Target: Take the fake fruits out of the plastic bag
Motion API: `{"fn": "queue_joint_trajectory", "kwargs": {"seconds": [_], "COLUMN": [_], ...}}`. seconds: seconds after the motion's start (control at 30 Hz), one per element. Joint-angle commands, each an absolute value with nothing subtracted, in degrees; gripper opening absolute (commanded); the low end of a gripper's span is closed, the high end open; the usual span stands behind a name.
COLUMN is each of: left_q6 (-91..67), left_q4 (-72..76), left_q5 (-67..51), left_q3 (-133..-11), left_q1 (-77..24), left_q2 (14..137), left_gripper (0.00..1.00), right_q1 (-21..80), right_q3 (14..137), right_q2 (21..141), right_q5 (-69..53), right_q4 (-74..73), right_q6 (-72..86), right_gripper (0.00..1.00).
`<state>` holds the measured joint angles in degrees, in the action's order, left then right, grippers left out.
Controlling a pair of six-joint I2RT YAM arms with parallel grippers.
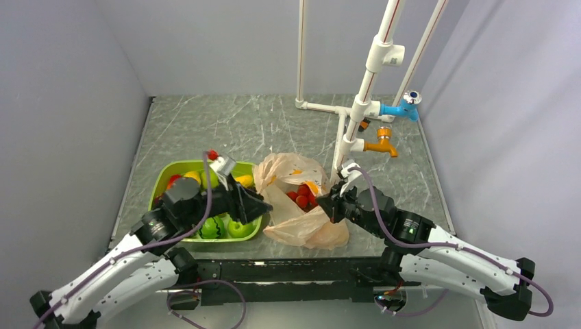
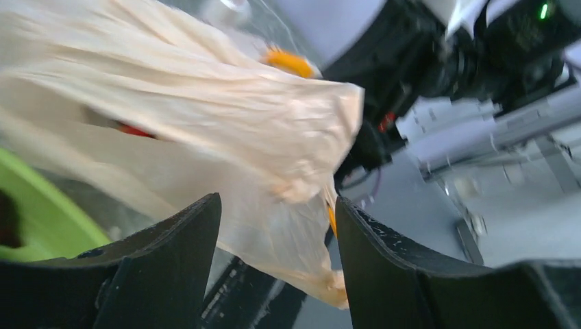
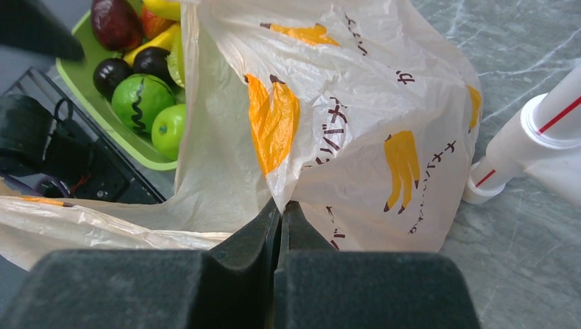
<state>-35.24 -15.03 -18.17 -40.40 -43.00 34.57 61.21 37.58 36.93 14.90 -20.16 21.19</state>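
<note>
Between the two grippers: the plastic bag [image 1: 308, 232] lies crumpled on the marbled table [image 1: 274, 123], its mouth lifted and gaping upward.
Right gripper [image 3: 279, 205]: clenched, jaws pressed together with a fold of the bag's film pinched at their tips; the printed side of the bag rises straight ahead of it.
Left gripper [image 2: 276, 205]: released, jaws spread wide; a hanging flap of the bag droops into the gap between them, nearer one finger [image 2: 390, 267] than the other. Whether the film touches either finger cannot be told.
Red balls [image 1: 302, 196]: a bunch sitting inside the bag's open mouth, just ahead of the right gripper's tips and a little beyond the left gripper's tips.
Orange piece [image 1: 312, 186]: inside the bag beside the red balls, close to the right gripper; too small to name.
Red patch [image 2: 133, 129]: seen through the film from the left wrist, ahead of the open jaws and off to one side.
Green tub [image 1: 162, 179]: under and behind the left gripper, just beside the bag; from the right wrist it sits ahead and off to the left, past the bag.
Tub contents: striped watermelon [image 3: 140, 99], green apple [image 3: 168, 130], dark plums [image 3: 109, 74] and yellow pieces, packed close together.
White pipe frame [image 1: 356, 116]: upright just beyond the right gripper, carrying a blue tap [image 1: 401, 110] and an orange tap [image 1: 381, 146].
</note>
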Motion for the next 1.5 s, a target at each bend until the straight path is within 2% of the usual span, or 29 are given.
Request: {"fn": "queue_joint_trajectory", "kwargs": {"seconds": [0.0, 0.17, 0.23, 0.5, 0.7, 0.77, 0.93, 1.07, 1.27, 1.3, 1.37, 1.4, 1.47], "left_q6": [-38.19, -40.15, -39.83, -38.65, -39.09, -38.9, -40.96, -43.27, -43.98, -44.28, -44.94, -45.22, -45.35], "left_q4": [-8.25, -4.34, -2.98, 4.73, 15.69, 14.48, 13.8, 12.05, 11.34, 11.41, 11.59, 11.83, 12.96], "left_q5": [-16.96, -6.34, -3.73, -3.0, -4.11, -3.84, -4.33, -7.09, -3.85, -2.54, -1.52, -1.12, -1.38], "left_q3": [-37.25, -39.42, -41.19, -48.49, -44.38, -44.1, -37.07, -30.47, -27.26, -26.97, -26.39, -26.28, -26.39], "left_q1": [-52.08, -55.42, -55.84, -56.43, -56.87, -56.91, -57.87, -60.41, -66.47, -66.98, -67.04, -67.06, -67.1], "left_q2": [38.45, 47.71, 51.32, 69.48, 78.14, 80.36, 77.88, 72.82, 69.34, 69.37, 70.01, 70.49, 71.78], "left_gripper": [0.64, 0.44, 0.4, 0.47, 0.54, 0.54, 0.54, 0.56, 0.6, 0.6, 0.61, 0.61, 0.61], "right_q1": [61.26, 61.26, 61.3, 61.25, 61.22, 61.25, 61.21, 61.25, 61.21, 61.19, 61.65, 61.97, 62.05], "right_q3": [39.78, 40.26, 40.44, 38.54, 37.32, 37.44, 36.4, 35.48, 31.26, 30.32, 29.46, 29.88, 32.85], "right_q2": [36.27, 36.1, 35.75, 33.36, 32.68, 32.61, 31.2, 30.42, 32.24, 33.0, 34.2, 35.36, 40.04], "right_q5": [14.82, 13.5, 13.74, 14.55, 14.94, 15.26, 18.03, 18.5, 5.07, 2.88, 1.25, 0.39, 3.61], "right_q4": [-14.79, -13.48, -14.13, -14.26, -13.88, -14.77, -18.02, -25.46, -32.06, -33.12, -35.1, -35.3, -41.45], "right_q6": [22.78, 22.78, 22.87, 23.87, 23.27, 22.84, 23.76, 32.15, 41.68, 42.42, 44.11, 44.05, 47.52], "right_gripper": [0.0, 0.0, 0.0, 0.0, 0.0, 0.0, 0.0, 0.0, 0.17, 0.28, 0.62, 0.75, 0.84]}}
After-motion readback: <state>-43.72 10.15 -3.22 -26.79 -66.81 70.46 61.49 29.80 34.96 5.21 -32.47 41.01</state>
